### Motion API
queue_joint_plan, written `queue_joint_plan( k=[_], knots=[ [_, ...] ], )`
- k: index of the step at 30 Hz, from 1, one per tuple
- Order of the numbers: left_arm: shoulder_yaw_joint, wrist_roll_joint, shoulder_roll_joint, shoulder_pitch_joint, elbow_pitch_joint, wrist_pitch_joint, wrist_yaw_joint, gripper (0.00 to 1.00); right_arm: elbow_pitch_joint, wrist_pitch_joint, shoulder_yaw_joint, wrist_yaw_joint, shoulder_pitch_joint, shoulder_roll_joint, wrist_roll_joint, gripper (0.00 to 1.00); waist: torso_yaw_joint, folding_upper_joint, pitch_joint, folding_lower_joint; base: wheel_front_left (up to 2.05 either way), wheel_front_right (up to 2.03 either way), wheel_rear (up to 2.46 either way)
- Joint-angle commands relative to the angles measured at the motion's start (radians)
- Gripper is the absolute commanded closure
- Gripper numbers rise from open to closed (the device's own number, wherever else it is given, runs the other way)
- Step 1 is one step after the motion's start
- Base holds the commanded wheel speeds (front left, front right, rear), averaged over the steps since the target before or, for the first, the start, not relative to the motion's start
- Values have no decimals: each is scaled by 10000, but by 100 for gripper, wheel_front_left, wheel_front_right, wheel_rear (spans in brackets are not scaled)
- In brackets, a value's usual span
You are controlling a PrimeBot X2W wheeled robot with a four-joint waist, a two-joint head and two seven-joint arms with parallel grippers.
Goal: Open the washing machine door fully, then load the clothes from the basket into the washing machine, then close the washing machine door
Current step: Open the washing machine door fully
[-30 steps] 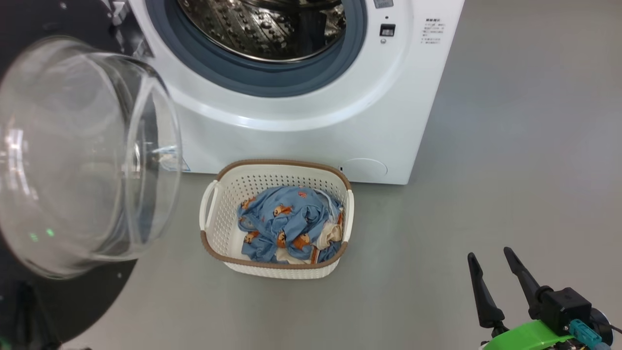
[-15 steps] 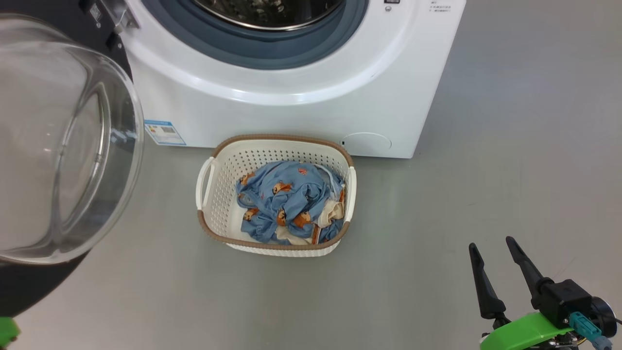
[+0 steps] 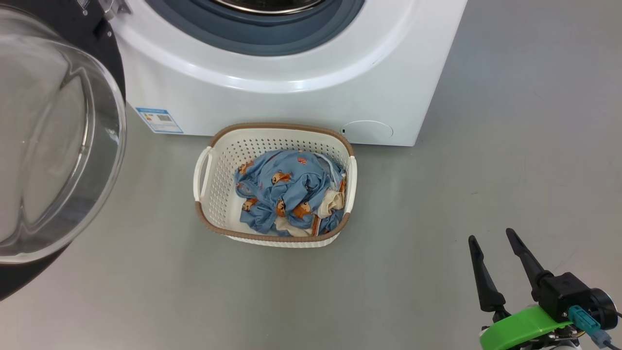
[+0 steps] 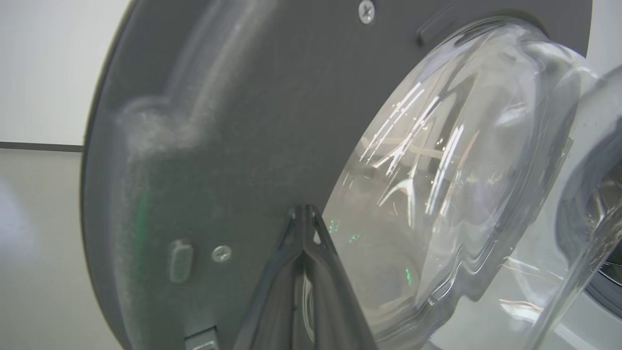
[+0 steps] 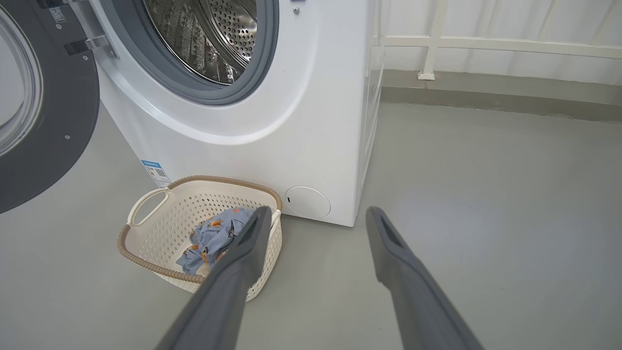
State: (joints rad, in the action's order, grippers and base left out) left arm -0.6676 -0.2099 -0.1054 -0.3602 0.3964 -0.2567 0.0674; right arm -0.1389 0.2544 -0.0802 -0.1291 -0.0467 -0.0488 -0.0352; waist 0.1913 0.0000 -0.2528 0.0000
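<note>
The black-rimmed glass washing machine door [image 3: 48, 146] has swung wider off the white front-loading washing machine [image 3: 291, 102], so loading looks next. The left gripper [image 4: 303, 214], fingers pressed together, is at its inner face. The right gripper [image 3: 490, 236] is spread. The blue bear-print clothes [image 3: 286, 194] lie in the cream perforated basket [image 3: 218, 204].

The right gripper [image 3: 490, 235] has two long, slim black fingers [image 3: 485, 287] that taper to points. They grow from a boxy black block [image 3: 563, 291], with a round black cap [image 3: 602, 308] on its three o'clock side. At the block's seven o'clock curves a bright green plastic band [image 3: 522, 330]. A teal plug [image 3: 580, 322] with a grey cable [image 3: 605, 337] sits at its five o'clock. The left gripper [image 4: 305, 211] shows matte dark grey fingers, each narrowing toward the tip.
</note>
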Motion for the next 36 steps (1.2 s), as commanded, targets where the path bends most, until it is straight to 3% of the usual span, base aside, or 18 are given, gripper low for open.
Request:
queue_joint_plan(
  k=[1,13,23,25,27,28,36],
  knots=[
    [-376,206,-583,-191,-194,-51,90,100,197,74,254,-16,-237,-48,93,0,-34,0,58,0,0,0,0],
    [-161,782,243,899,-1677,-51,502,100,57,74,222,-16,-157,-24,-125,0,-8,0,584,0,0,0,0],
    [1630,534,545,2459,-3091,-51,466,100,-44,74,390,-16,-82,-17,-371,0,-83,0,1024,0,0,0,0],
    [1968,365,547,2698,-3281,-51,275,75,-42,74,424,-16,-65,-16,-421,0,-149,0,1099,0,0,0,0],
    [2284,109,548,2887,-3457,-51,64,31,-25,74,445,-16,-46,-16,-439,0,-226,0,1150,0,0,0,0],
    [2444,58,548,2986,-3561,-51,-42,1,-12,74,443,-16,-32,-16,-455,0,-263,0,1171,0,0,0,0],
    [3715,19,550,3468,-4157,-51,-124,0,74,74,543,-16,66,-15,-582,0,-676,0,1345,0,0,0,0]
  ],
)
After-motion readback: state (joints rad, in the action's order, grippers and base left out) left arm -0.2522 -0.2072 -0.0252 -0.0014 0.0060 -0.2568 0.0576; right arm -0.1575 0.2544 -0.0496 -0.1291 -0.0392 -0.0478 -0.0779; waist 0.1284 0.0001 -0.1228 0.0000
